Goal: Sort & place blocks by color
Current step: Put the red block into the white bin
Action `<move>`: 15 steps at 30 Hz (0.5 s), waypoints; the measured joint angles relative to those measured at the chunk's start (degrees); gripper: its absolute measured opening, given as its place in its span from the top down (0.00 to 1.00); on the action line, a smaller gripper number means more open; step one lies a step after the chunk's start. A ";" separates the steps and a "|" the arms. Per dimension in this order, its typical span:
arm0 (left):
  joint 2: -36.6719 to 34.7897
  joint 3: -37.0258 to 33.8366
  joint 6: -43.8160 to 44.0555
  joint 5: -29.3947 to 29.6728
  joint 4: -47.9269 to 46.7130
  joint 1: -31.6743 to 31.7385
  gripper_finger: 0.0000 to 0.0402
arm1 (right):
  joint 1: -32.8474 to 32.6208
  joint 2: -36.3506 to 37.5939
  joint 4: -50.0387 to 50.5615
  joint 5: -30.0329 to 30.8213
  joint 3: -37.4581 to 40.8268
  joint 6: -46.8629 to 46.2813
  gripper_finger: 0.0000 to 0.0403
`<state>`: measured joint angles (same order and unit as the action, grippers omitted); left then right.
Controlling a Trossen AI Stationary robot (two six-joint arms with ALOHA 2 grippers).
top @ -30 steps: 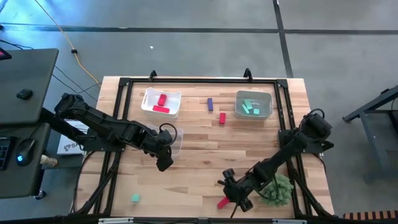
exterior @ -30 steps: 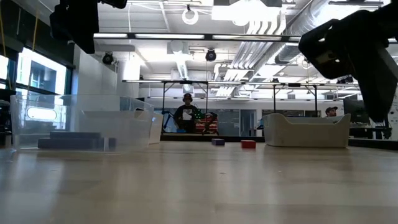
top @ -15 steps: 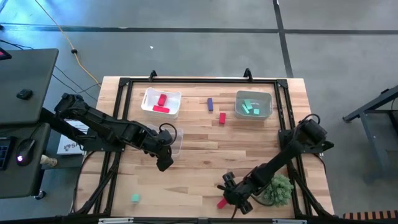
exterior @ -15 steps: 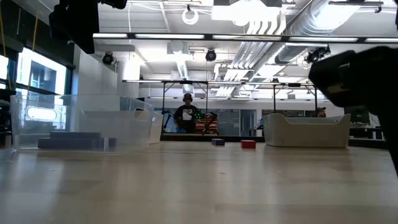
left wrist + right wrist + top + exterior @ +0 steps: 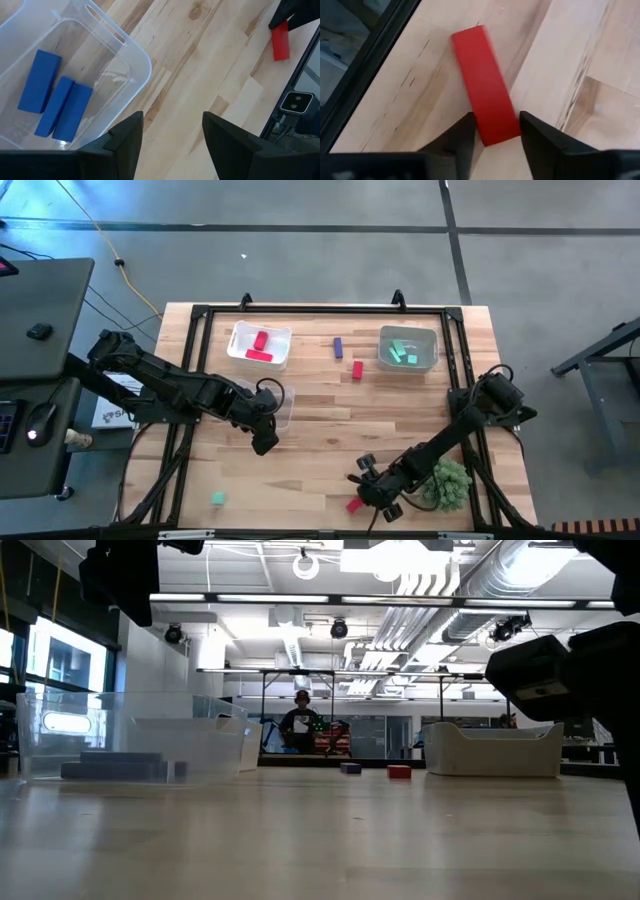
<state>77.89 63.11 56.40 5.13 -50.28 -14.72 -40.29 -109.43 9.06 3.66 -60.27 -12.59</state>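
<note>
A red block lies flat on the wood near the table's front edge, also seen from above. My right gripper is down on it, shut on its end. My left gripper hangs open above the table's left middle, at the near edge of a clear bin that holds three blue-purple blocks. On the far middle of the table rest a purple block and another red block. A teal block sits at the front left. My right gripper pinches the red block's end between its two fingers, one on each long side. The fingers slant down from the table's far right and lie along the bar. The block lies flat on the table.
A white bin with red blocks stands at the far left, and a bin with green blocks at the far right. A bushy green ball sits right beside my right arm. The table's black frame rail runs close to the red block.
My right gripper has sunk toward the red block at the table's front edge. The block lies where it lay.
</note>
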 joint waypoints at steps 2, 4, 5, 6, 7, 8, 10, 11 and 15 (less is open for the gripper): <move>0.00 0.00 -0.31 0.00 0.00 0.00 0.51 | 0.00 -0.01 0.00 -0.02 -0.02 -0.64 0.73; 0.00 0.00 -1.13 0.00 0.00 0.00 0.51 | -0.02 0.00 0.00 -0.10 -0.05 -1.25 0.79; 0.00 0.00 -1.50 0.00 -0.01 0.00 0.51 | -0.02 0.00 -0.01 -0.19 -0.07 -1.46 0.80; 0.00 0.00 -1.83 0.03 0.00 0.00 0.51 | -0.02 0.02 -0.03 -0.24 -0.07 -1.49 0.80; 0.00 0.00 -2.06 0.08 0.00 0.01 0.51 | -0.02 0.00 -0.04 -0.26 -0.09 -1.50 0.80; 0.00 0.00 -2.33 0.11 0.00 0.07 0.51 | -0.02 0.00 -0.04 -0.28 -0.09 -1.52 0.80; 0.00 0.00 -2.89 0.22 0.00 0.09 0.51 | -0.04 0.00 -0.09 -0.30 -0.09 -2.21 0.78; 0.00 0.00 -3.04 0.22 0.00 0.09 0.51 | 0.07 -0.03 -0.09 -0.32 -0.09 -2.70 0.76; 0.00 0.00 -3.04 0.22 0.00 0.09 0.51 | 0.57 -0.04 -0.15 -1.13 -0.09 -5.15 0.75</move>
<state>77.89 63.11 53.36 5.34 -50.28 -14.63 -39.72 -109.47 8.91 2.52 -60.36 -17.74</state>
